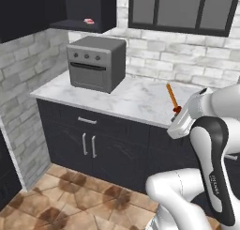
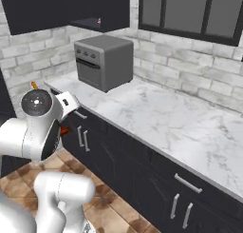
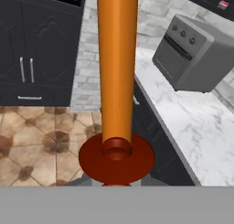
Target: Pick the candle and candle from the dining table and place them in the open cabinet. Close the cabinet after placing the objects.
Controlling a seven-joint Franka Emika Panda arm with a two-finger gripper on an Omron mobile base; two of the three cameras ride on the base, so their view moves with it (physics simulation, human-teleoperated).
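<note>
— Although the fingers were hidden, was the gripper (image 1: 177, 112) clenched on the candle (image 3: 117, 67)?
— Yes; its top was cut off at twelve o'clock, above the counter (image 1: 136, 97). Something small and red lay in the cabinet (image 1: 89, 11), hard to make out.

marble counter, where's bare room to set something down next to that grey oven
The marble counter is bare from the grey oven rightward along the brick wall, out to the front edge. A narrower bare strip lies in front of the oven. The left corner behind the oven is tight against the brick. The claw, shut on the orange candle, hangs at the front edge.
</note>
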